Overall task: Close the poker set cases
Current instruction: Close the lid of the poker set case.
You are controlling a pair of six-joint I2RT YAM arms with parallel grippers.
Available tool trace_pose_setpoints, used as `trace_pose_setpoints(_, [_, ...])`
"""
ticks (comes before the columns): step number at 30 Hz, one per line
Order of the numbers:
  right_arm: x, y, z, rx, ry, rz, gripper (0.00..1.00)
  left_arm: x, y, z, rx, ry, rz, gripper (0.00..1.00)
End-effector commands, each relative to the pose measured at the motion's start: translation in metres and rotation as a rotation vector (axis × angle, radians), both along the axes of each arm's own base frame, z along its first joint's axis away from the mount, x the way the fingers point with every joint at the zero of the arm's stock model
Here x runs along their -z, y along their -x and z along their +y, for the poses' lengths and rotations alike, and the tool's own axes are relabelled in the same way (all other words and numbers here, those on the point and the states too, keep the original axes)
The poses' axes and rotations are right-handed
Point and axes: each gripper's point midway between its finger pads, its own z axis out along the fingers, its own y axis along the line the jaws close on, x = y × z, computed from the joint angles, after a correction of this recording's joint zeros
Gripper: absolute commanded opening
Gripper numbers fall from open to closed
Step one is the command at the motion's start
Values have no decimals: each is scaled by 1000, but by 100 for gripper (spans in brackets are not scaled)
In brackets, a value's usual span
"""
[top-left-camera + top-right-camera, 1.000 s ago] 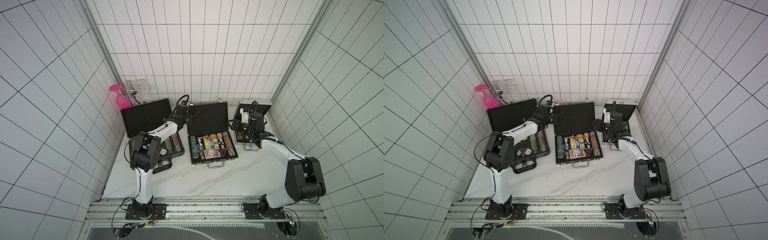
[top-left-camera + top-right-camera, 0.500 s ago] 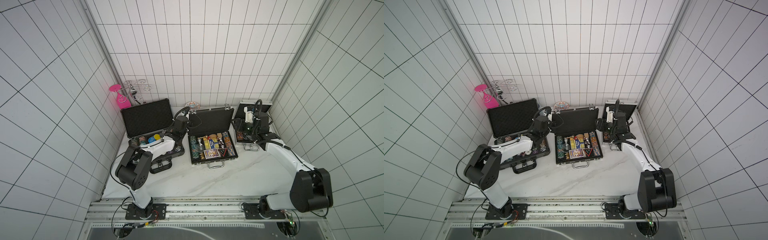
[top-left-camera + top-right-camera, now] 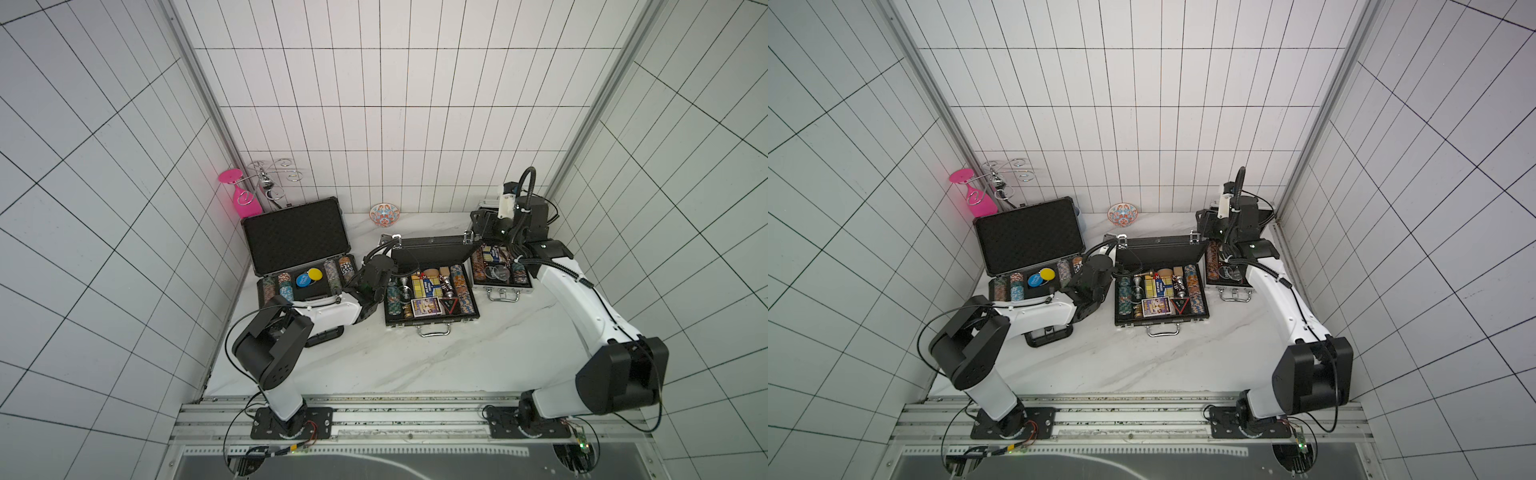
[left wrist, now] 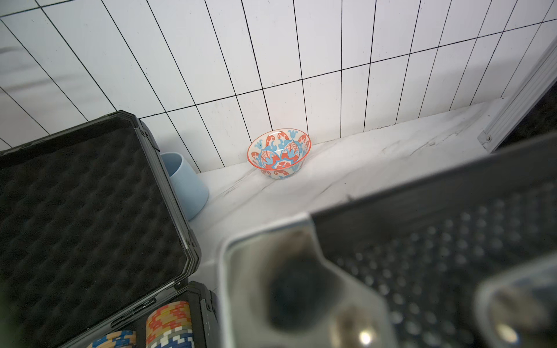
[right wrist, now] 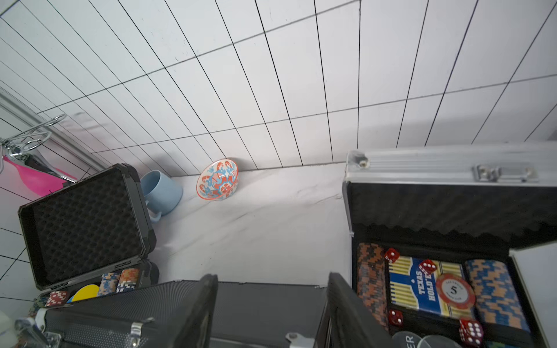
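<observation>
- Medium black case (image 3: 432, 252), mid-worktop (image 3: 457, 365) toward 12 o'clock: lid tilted forward, not shut.
- Left tool (image 3: 380, 272) at the lid's 9 o'clock corner; I cannot tell its opening.
- Right tool (image 5: 272, 286) parted, empty, above the 3 o'clock end.
- Next, probably: press the lid flat; large ribbed case (image 3: 297, 237) at 10 and small silver case (image 3: 503, 286) at 2 gape.

1. The large case (image 3: 296, 239), centre left, has a matt black ribbed shell; dimpled black foam lines its lid.
2. The medium case (image 3: 432, 253) wears pebbled black skin with shiny silver metal trim and latches.
3. The small case (image 5: 452, 164) is ribbed, brushed aluminium with black foam inside.
4. The tabletop (image 3: 478, 353) is smooth, white, marble-veined, faintly glossy.
5. The bowl (image 4: 278, 155) looks like glossy glazed ceramic; the mug (image 4: 187, 183) is matt pale blue.
6. The wall tiles (image 3: 415, 145) are smooth white.
</observation>
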Motion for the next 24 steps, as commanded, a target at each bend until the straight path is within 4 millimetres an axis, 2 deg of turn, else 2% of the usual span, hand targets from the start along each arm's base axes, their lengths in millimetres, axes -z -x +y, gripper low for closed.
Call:
trace_pose_setpoints(1, [-10,-5,0,12,39,1,61,18,15,-11,69,-32,49,0])
trace_pose_setpoints(9, [30,-4,19,-76,-19,89,61,32,28,1,51,-6,69,0])
trace_pose_setpoints(14, [63,15,23,-78,-50,156,60,40,33,3,46,10,94,0])
trace_pose_setpoints(19, [102,32,19,-55,-63,241,60,59,49,9,25,17,135,1])
trace_pose_setpoints(24, [127,50,16,-44,-79,299,60,70,58,16,1,47,163,5])
